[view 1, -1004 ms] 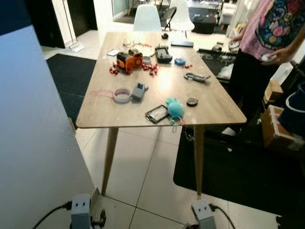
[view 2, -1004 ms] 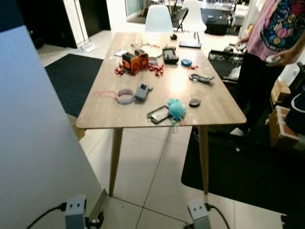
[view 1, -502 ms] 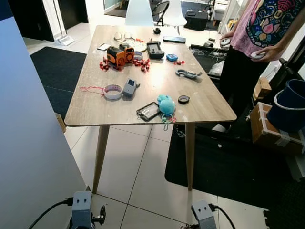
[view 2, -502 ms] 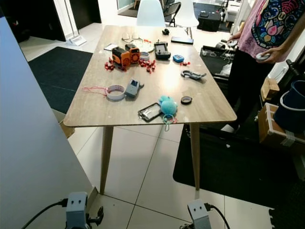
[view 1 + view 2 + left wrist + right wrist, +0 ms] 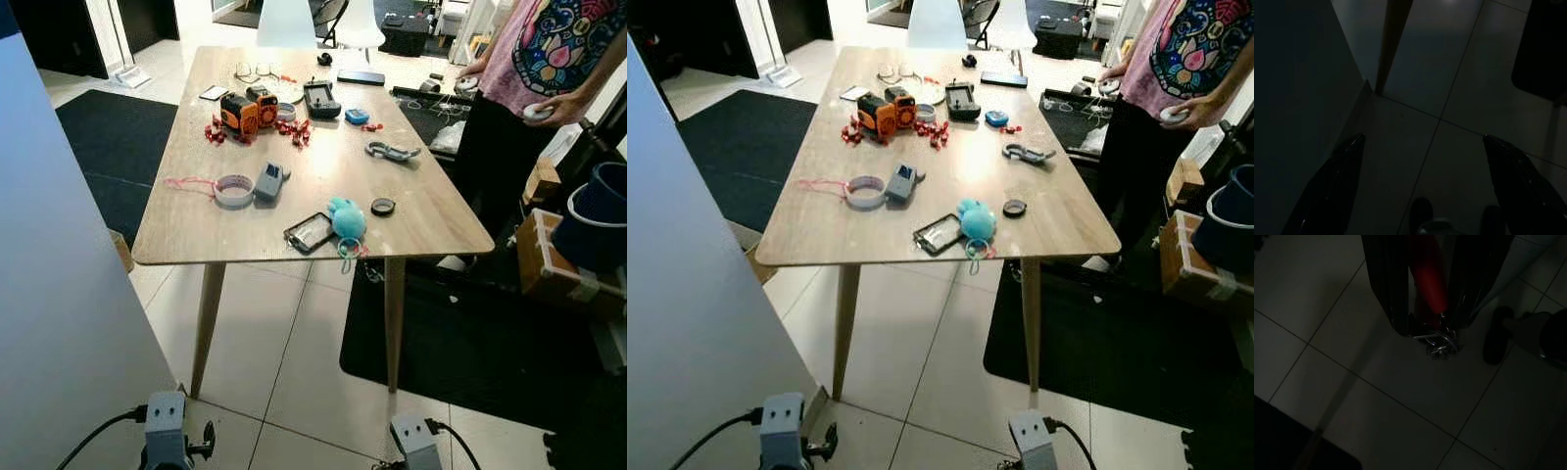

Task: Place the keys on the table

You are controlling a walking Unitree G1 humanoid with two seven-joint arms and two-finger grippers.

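Keys gripped low over the floor, table still ahead

The right end effector (image 5: pixel 1427 330) is clamped on the keys (image 5: pixel 1436 340), their red tag (image 5: pixel 1427 279) pinched between its fingers above the floor tiles (image 5: pixel 1327 308); the left end effector (image 5: pixel 1422 186) hangs idle with fingers spread wide. The table (image 5: pixel 206 230) stands well apart in front, cluttered in the middle. I'd step close, lift the keys above the near edge and release over bare wood at the near left. The wrist views are dark; the key shapes are hard to make out.

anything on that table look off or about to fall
The teal plush keychain sits right at the near edge of the table, and its ring dangles over the side, so a nudge might tip it off. Nothing looks spilled or broken.
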